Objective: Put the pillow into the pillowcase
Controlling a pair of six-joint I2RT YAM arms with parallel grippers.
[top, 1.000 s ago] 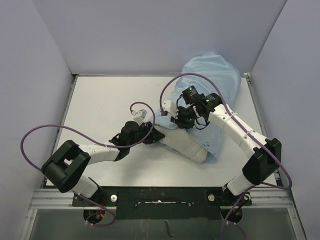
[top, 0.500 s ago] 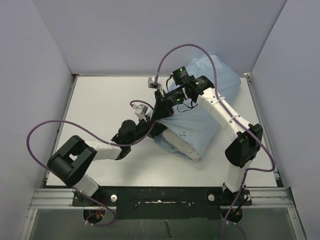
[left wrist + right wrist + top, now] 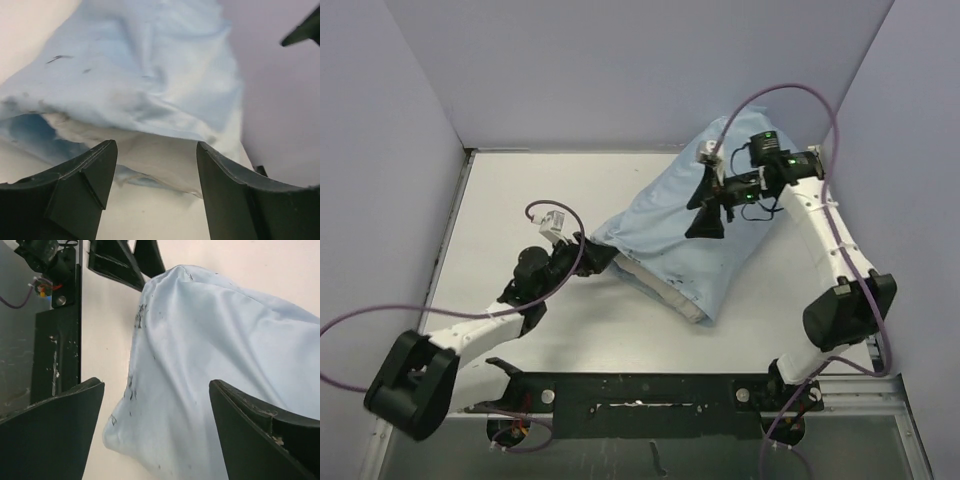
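Note:
The light blue pillowcase (image 3: 710, 230) lies diagonally across the table, stuffed full. Only an off-white strip of the pillow (image 3: 665, 290) shows at its open near-left end. My left gripper (image 3: 592, 256) stands open right at that end's left corner. In the left wrist view the pillow's edge (image 3: 165, 152) peeks out under the blue hem (image 3: 145, 75), beyond my open left gripper (image 3: 154, 150). My right gripper (image 3: 704, 200) hovers open over the pillowcase's middle. From the right wrist the pillowcase (image 3: 210, 340) sits below the open right gripper (image 3: 155, 387).
White walls enclose the table (image 3: 520, 200) on three sides; the pillowcase's far end leans against the back right corner. The black base rail (image 3: 640, 390) runs along the near edge, also the rail (image 3: 60, 340) in the right wrist view. Purple cables loop from both arms.
Both grippers have opened and let go of the cloth. The right arm swung back and to the right, the left drew back to the left. The pillowcase now covers more of the pillow.

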